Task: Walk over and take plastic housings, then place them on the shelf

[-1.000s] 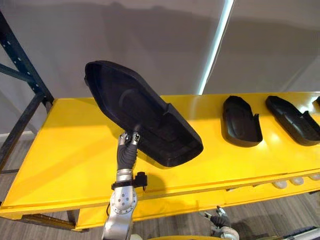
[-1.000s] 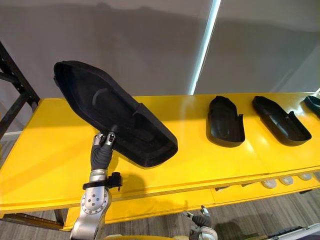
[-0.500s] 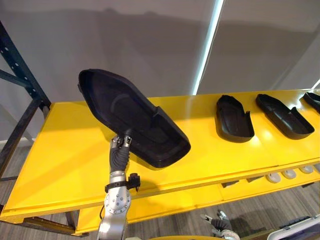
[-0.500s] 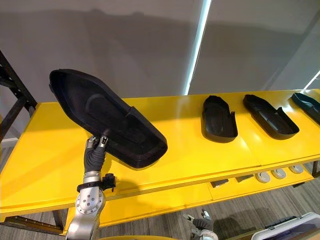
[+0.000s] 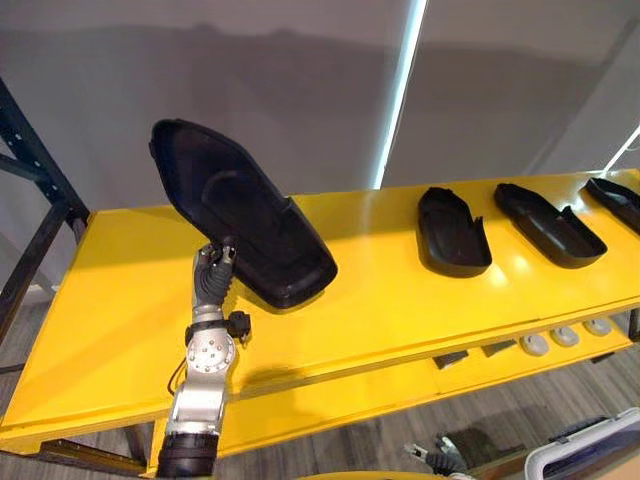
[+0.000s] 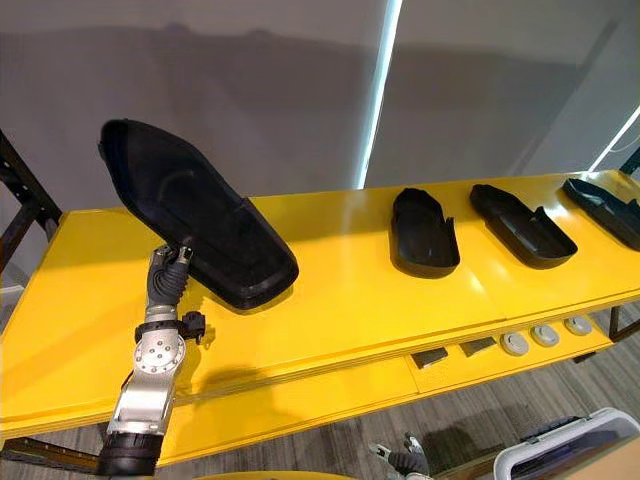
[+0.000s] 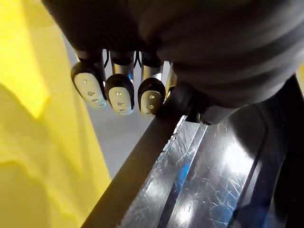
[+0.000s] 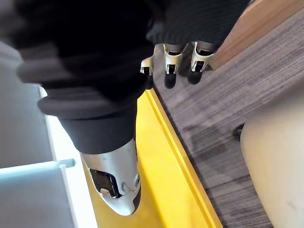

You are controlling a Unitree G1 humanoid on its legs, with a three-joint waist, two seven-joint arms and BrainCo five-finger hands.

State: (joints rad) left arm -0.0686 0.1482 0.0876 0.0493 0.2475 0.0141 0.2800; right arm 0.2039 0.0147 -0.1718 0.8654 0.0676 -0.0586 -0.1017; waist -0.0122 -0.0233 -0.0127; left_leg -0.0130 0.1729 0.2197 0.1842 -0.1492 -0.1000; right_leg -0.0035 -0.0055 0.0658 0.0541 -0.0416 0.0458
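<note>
**Housing held tilted over the left of the shelf**

The left hand (image 5: 212, 272) was clamped on the near long edge of a black plastic housing (image 5: 240, 210), about halfway along it. In the left wrist view its fingers (image 7: 119, 92) curled over that rim. The housing rose up and away from the hand. Its long axis ran from a raised far-left end down to a near-right end low over the yellow shelf (image 5: 400, 300), with the hollow side facing up toward the head. Whether that low end touched the shelf could not be told.

Three more housings (image 5: 452, 230) (image 5: 548, 222) (image 5: 615, 195) lay hollow side up in a row well to the right, leaving bare yellow between them and the held one. Setting down probably called for lowering the raised end.

The right hand (image 8: 173, 59) hung low near the floor, its fingers spread open.
</note>
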